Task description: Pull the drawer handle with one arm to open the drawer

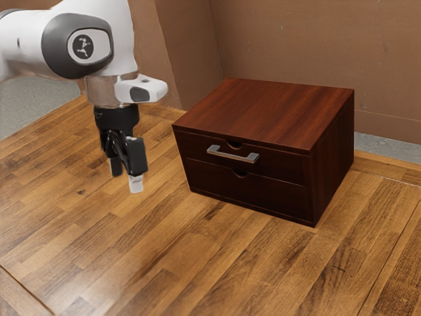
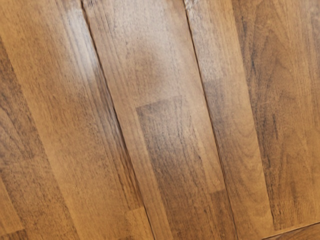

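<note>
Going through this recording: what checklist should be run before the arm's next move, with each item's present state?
1. Handle on the upper drawer visible: ok.
2. Upper drawer shut, not yet pulled: ok.
3. Pincer open, holding nothing: ok.
4. Pincer at the handle: not ok; it hangs over the table, on the exterior view's left of the cabinet.
5. Fingers turned to fit the handle: cannot tell.
</note>
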You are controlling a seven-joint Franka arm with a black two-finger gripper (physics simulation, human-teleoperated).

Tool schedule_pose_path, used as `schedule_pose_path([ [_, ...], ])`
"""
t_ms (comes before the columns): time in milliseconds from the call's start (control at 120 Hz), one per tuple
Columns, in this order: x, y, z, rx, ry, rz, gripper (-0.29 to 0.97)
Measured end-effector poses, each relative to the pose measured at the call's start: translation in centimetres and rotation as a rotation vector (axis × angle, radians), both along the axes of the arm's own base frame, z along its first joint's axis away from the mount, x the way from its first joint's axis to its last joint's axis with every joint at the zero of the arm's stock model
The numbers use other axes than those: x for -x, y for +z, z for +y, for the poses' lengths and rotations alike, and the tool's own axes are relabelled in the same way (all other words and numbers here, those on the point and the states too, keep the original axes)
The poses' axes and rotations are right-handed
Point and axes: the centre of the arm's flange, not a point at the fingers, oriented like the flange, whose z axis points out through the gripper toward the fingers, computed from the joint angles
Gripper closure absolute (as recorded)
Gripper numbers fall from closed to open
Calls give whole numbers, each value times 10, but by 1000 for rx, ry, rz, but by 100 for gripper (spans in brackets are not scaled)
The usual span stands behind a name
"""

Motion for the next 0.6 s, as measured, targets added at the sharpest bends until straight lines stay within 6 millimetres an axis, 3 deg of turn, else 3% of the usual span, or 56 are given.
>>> schedule_pose_path([
  [125,-10,10,35,-6,-29,-128,0],
  [250,-11,18,40,-4,-95,-188,0],
  [367,7,33,22,16,-201,-226,0],
  [492,12,10,-36,49,-443,-272,0],
  [600,2,1,-56,3,-615,-361,0],
])
